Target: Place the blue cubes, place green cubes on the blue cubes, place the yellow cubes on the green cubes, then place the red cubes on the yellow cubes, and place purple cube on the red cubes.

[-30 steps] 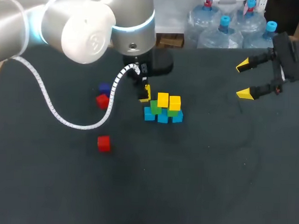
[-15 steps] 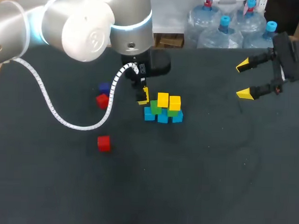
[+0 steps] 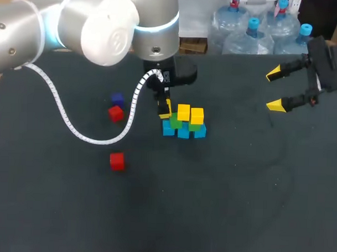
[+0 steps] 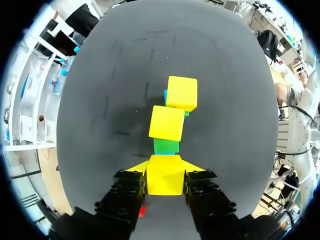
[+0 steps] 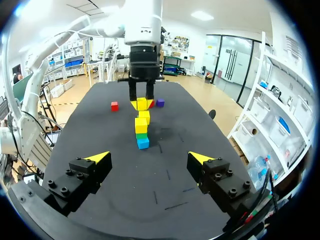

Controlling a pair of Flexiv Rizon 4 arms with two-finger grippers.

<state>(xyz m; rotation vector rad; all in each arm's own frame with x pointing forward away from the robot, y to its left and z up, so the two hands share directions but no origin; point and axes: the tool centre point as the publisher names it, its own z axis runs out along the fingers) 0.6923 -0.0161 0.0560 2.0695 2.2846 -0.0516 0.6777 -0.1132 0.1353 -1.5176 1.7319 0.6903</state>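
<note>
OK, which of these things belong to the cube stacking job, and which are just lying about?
Job: blue cubes, green cubes, two stacked yellow cubes, third yellow cube in the left gripper, two loose red cubes, purple cube.
Just there: white cable looping from the left arm.

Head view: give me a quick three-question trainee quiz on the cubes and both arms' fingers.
1. True or false: the right arm's fingers are shut on a red cube.
2. Pick one: the cube held between the left arm's fingers is A) red, B) yellow, C) purple.
3. Count: how many red cubes lie loose on the table?
Key: 1 false, they are open and empty; 2 B; 3 two.
</note>
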